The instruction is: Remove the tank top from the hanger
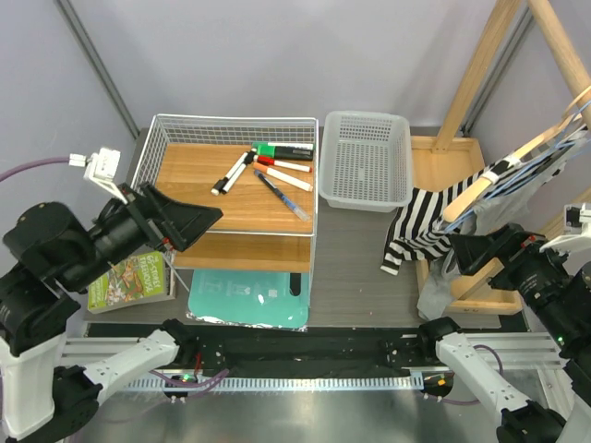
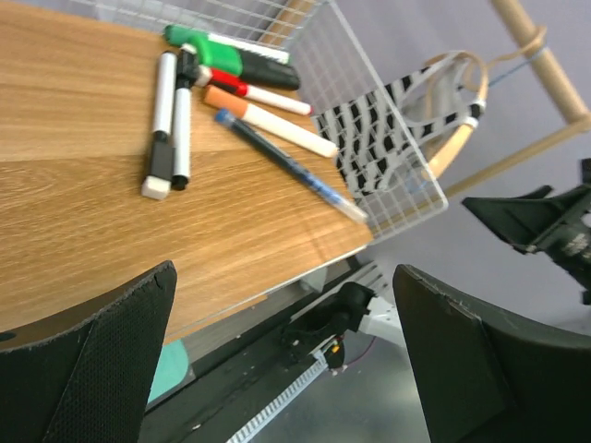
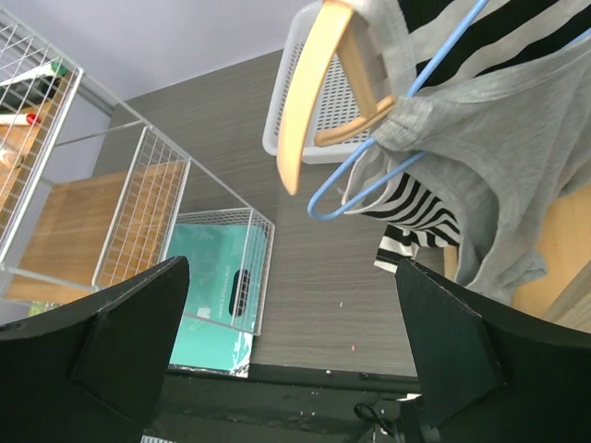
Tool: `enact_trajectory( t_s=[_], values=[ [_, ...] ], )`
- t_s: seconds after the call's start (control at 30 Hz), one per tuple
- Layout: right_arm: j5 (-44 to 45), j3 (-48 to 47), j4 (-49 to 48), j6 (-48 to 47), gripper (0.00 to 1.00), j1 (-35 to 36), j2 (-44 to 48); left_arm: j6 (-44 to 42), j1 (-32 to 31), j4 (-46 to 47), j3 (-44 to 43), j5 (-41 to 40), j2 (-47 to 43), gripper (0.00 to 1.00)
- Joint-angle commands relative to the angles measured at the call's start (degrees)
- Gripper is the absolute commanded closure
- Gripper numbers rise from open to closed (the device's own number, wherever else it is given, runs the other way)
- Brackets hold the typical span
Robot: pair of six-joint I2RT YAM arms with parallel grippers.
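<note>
Evidently the job is at its approach stage, since neither pincer holds anything. Largest on the right of the overhead view is the wooden rack (image 1: 480,65), and the clothes hang from it. A striped tank top (image 1: 423,217) droops from a wooden hanger (image 3: 309,92). A grey tank top (image 3: 489,175) hangs with a blue wire hanger (image 3: 369,189) at the upper right of the right wrist view. I cannot tell which of the two the task means; they hang bunched together. The right gripper (image 3: 291,277) sits below them, spread wide, aimed nearly level, slightly downward, and touching no cloth. The left gripper (image 2: 284,272), also spread wide, hovers at the left of the overhead view, well apart from the garments.

As I judge it, the next move calls for the right pincer to rise and close on a strap or hem. The left arm would probably cross over to steady the hanger.

For room, the dark tabletop (image 1: 351,268) lies open across the lower middle of the overhead view. The wire basket (image 1: 152,138) with its markers (image 2: 231,101) borders the left arm's path, and the white plastic basket (image 1: 366,115) sits beyond it. On the right, the rack's slanted posts and the hanger tips crowd the approach, and the overlapping straps could snag.
</note>
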State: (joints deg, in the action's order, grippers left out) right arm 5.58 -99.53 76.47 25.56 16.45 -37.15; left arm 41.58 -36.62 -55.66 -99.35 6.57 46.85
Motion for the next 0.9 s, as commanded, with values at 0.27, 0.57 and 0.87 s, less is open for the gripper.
enact_trajectory(
  t_s=[0.27,0.57,0.87],
  values=[
    [6.39,-6.99,6.17,-1.66,0.0,0.43,-5.76,-2.74,0.32,-8.76,-9.02,-8.59,5.26,0.0],
    [13.57,-12.27,6.94,3.35,0.0,1.31,-7.24,-8.55,0.24,10.32,-7.02,15.3,5.19,0.0],
    [13.75,-13.05,2.38,5.81,0.09,1.22,-10.21,-0.36,0.32,25.33,-11.2,29.1,13.95,0.0]
  ],
)
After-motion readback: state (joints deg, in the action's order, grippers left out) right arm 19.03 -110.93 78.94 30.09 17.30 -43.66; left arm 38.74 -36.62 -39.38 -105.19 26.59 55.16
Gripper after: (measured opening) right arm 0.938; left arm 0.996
